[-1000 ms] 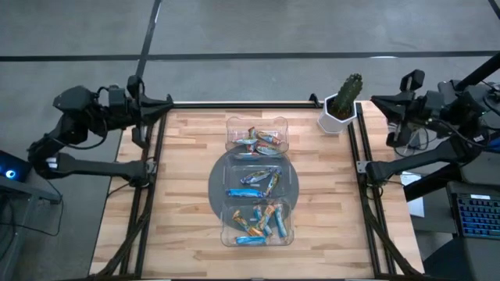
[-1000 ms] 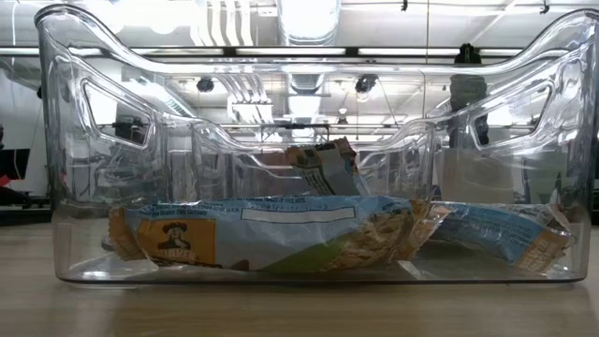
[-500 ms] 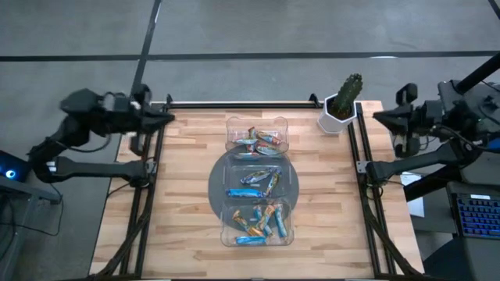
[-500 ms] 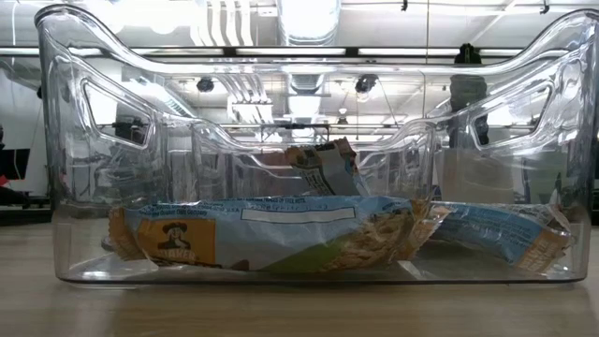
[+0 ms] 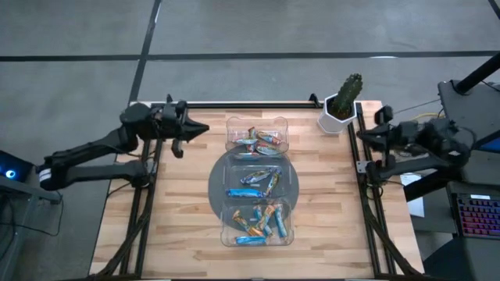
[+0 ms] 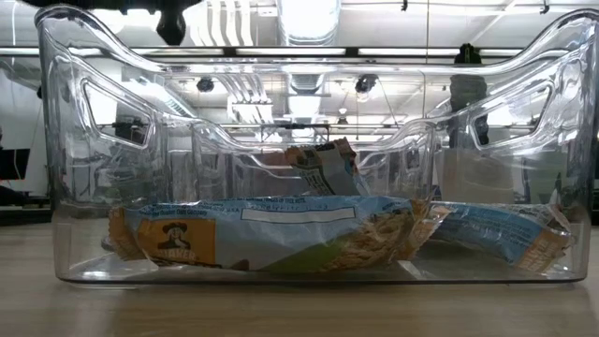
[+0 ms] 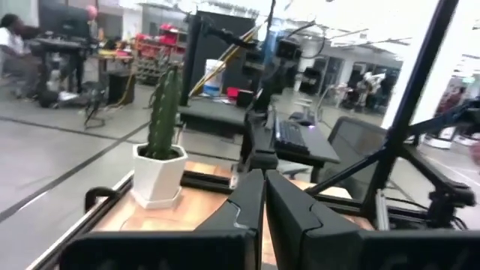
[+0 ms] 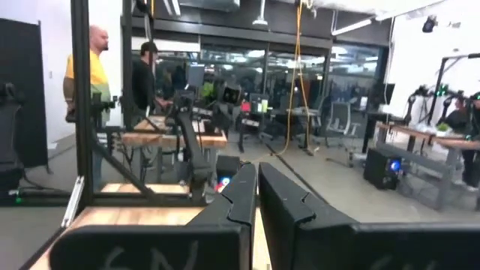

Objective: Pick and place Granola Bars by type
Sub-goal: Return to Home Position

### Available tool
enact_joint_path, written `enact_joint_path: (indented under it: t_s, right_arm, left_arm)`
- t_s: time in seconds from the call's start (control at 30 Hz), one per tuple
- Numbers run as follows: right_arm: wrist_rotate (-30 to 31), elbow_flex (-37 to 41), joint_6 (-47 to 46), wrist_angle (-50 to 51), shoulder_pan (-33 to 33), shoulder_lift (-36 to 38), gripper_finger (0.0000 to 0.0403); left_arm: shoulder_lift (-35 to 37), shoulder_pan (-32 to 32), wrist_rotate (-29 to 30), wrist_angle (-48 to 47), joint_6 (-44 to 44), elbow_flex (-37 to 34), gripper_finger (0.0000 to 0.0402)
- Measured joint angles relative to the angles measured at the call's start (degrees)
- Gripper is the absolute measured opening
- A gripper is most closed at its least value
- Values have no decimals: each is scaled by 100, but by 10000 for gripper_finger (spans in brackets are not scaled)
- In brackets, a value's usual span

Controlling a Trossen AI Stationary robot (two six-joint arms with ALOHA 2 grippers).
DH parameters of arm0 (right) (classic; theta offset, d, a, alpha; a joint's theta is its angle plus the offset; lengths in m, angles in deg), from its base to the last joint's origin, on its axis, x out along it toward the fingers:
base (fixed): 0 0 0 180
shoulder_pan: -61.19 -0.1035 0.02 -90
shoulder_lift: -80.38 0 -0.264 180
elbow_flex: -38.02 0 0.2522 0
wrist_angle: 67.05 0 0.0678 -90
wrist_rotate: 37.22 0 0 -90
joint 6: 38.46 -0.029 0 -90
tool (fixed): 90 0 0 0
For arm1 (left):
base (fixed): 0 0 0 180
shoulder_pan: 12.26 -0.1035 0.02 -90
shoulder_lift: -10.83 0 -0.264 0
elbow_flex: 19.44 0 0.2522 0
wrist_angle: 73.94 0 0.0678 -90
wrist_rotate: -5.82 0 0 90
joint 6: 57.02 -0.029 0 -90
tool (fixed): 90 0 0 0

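The Granola Bars lie in a clear three-compartment tray [image 5: 226,178] at the table's middle: several in the far compartment [image 5: 258,140], several in the middle one [image 5: 256,181], several in the near one [image 5: 258,222]. In the low view, light blue bars [image 6: 271,232] rest flat on the tray's floor. My left gripper [image 5: 205,127] is shut and empty, pointing level over the table's far left part, left of the tray. My right gripper [image 5: 361,133] is shut and empty at the table's right edge. The wrist views show both finger pairs, left [image 7: 264,187] and right [image 8: 256,184], closed together.
A grey round disc [image 5: 216,187] lies under the tray. A cactus in a white pot [image 5: 342,103] stands at the far right corner, also in the left wrist view [image 7: 159,135]. Black frame rails [image 5: 144,211] run along both table sides. People stand in the room beyond [image 8: 94,67].
Both arms have come down. My left gripper has swung from beyond the left rail toward the table's right, out over the far left part of the table. My right gripper has moved toward the table's near side. Both stayed shut. The bars and tray have not moved.
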Motion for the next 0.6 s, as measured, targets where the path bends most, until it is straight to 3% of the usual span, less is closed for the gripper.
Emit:
enact_joint_path:
  t_s: [0.3, 0.6]
  right_arm:
    - [-81, 1652, -481, -369, 0, 1028, 8]
    - [-506, 2968, -814, -1507, 4, 1230, 8]
  left_arm:
    - [-1, -173, -378, 1465, 230, -1163, 0]
    - [123, -193, -594, 1450, 112, -1818, 0]
